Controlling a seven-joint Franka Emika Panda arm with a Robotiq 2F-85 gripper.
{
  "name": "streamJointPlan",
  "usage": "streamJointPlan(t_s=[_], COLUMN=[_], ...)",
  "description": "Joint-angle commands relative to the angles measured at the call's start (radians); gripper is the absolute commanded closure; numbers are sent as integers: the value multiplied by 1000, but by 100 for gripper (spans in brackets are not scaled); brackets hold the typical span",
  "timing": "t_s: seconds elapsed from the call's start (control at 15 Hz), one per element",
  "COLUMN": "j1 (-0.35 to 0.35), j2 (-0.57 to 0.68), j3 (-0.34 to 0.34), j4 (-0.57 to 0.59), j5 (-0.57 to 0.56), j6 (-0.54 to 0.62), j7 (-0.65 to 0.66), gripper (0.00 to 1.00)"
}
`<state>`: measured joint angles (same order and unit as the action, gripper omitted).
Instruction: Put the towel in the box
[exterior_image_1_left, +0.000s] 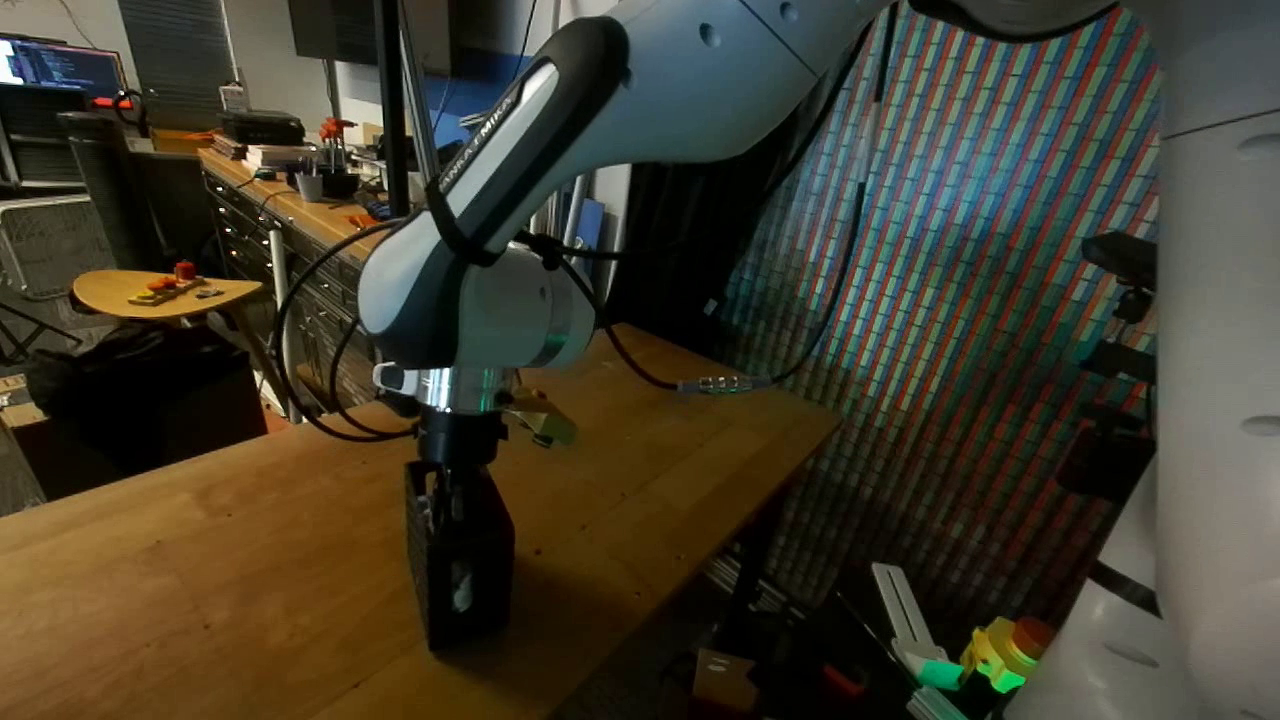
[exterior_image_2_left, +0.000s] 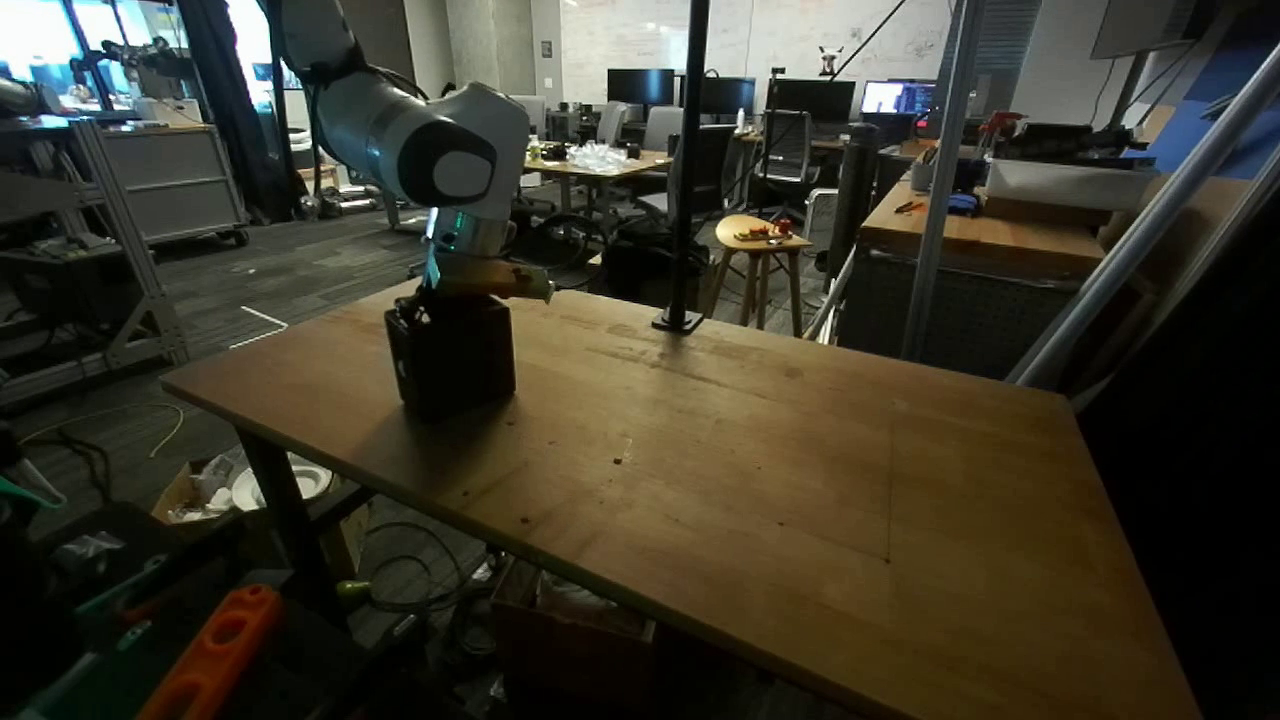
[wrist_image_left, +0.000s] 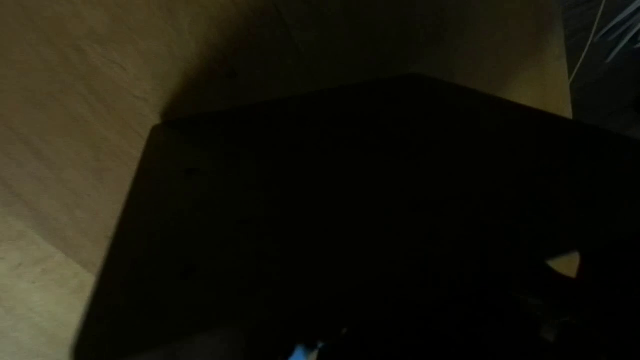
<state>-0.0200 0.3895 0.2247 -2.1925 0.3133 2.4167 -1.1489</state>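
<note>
Overall, a broad, rectangular, brown wooden table (exterior_image_2_left: 740, 490) bears the scene that I watch from afar. Over it bends my white-and-black, smooth-shelled robot arm (exterior_image_1_left: 665, 105). A black, cube-like box (exterior_image_2_left: 460, 358) stands upright near one end of the table, its interior too dark to read in the wrist view. My black, jointed gripper (exterior_image_1_left: 452, 497) reaches into the box's open top with its claw clenched; whether it pinches any cloth I cannot tell. The pale grey cloth towel (exterior_image_1_left: 461, 587) appears only as a small patch through an opening in the box's wall.
</note>
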Motion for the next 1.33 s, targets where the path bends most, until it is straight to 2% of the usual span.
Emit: streamJointPlan(t_s=[0.0,0.53,0.73,1.13,1.2,1.27], j1=[13,30,40,105,118,129], j2=[-128,-346,-390,-411,-416,-424], j3=[-37,-120,-130,-92,-84,-78], j4=[-42,-48,-43,-13,-12,-15], j5=[-75,-294,-336,-309,-300,-290], j6=[-29,-113,-163,-267,-269,-263], j7=[102,395,596,1025,1097,1161], gripper=[96,96,96,96,95,75])
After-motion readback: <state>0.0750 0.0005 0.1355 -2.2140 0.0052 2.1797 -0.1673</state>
